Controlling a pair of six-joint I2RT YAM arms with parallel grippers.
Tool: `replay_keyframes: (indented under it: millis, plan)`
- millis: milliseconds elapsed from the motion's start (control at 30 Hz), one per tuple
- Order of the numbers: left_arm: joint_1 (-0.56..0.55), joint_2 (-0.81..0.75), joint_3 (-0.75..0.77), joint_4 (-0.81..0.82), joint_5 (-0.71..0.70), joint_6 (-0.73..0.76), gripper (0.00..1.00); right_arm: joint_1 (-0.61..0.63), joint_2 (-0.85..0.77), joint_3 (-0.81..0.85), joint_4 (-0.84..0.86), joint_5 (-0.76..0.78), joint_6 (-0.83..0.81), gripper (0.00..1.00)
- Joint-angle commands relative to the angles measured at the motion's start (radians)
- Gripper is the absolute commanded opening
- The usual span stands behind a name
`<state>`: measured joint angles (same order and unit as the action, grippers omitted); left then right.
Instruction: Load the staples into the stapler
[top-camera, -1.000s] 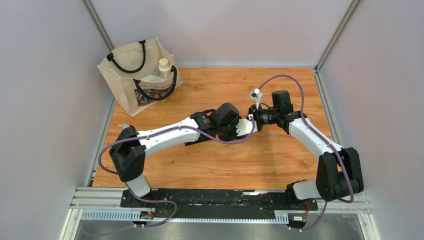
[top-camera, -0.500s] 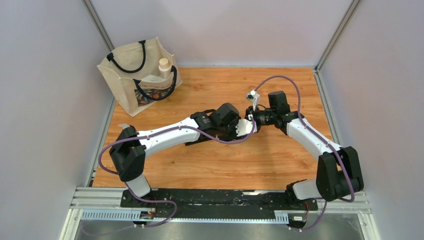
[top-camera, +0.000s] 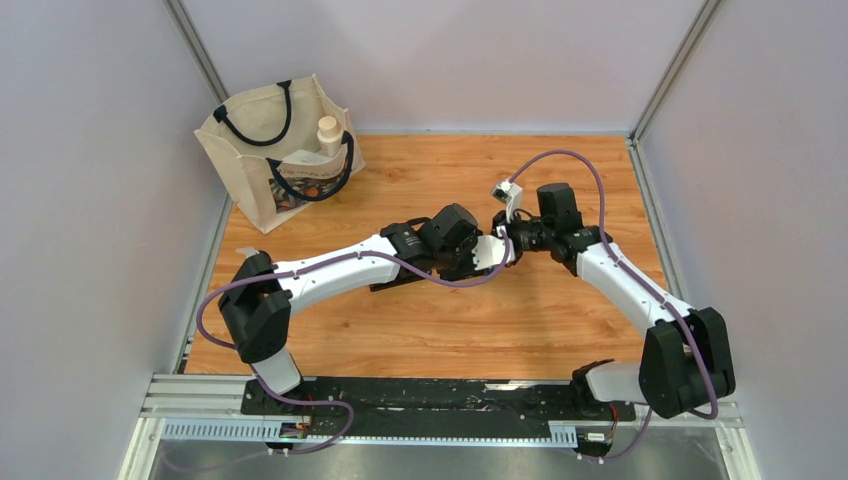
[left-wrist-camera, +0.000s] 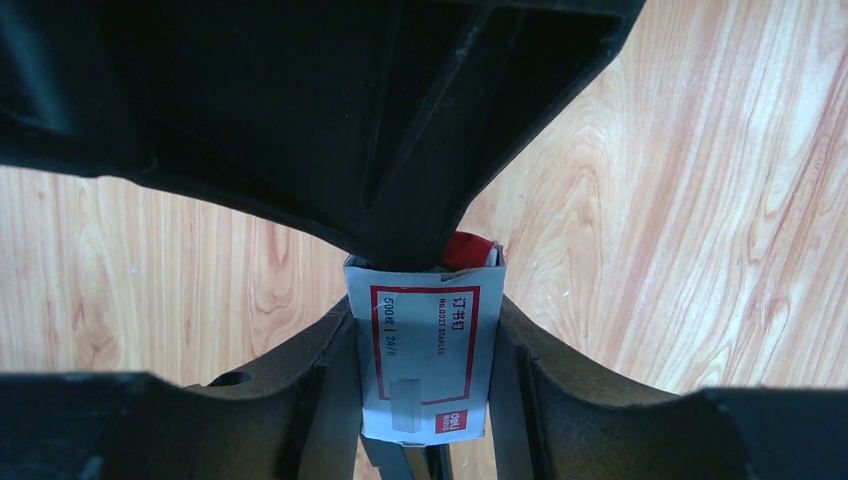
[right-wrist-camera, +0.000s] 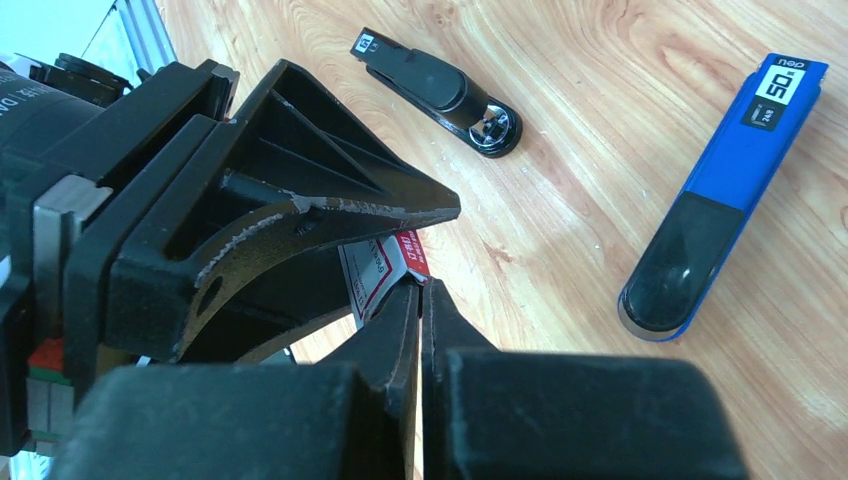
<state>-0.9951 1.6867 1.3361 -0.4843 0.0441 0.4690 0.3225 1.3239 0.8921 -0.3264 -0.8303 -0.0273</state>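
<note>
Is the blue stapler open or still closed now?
Closed. In the right wrist view the blue stapler lies flat on the table, its black top strip down along the body.

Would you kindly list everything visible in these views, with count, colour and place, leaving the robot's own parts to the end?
staple box: one, white with red print, held above the table between the two grippers.
blue stapler: one, blue with a black top strip, lying on the table.
black stapler: one, black, lying on the table apart from the blue one.
tote bag: one, cream with dark handles, far left corner.
bottle: one, cream, standing in the bag.
table: one, orange wood.
left gripper: one, black, shut on the box's sides.
right gripper: one, black, pinched at the box's red end flap.
</note>
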Motion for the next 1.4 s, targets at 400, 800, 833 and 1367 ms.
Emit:
replay_keyframes:
  millis: [400,800,833,1367]
  plan:
    - [-0.004,-0.025,0.023,-0.014,0.051,-0.036,0.33,-0.007,-0.069,-0.018,0.067,0.25,-0.04,0.02]
    - [-0.004,-0.022,0.021,-0.019,0.066,-0.047,0.32,-0.007,-0.063,-0.012,0.064,0.312,-0.039,0.06]
    - [-0.004,-0.021,0.021,-0.022,0.068,-0.049,0.31,-0.008,-0.064,-0.012,0.063,0.321,-0.039,0.06]
    - [-0.005,-0.015,0.026,-0.019,0.059,-0.053,0.26,-0.008,-0.051,-0.002,0.027,0.088,-0.066,0.27]
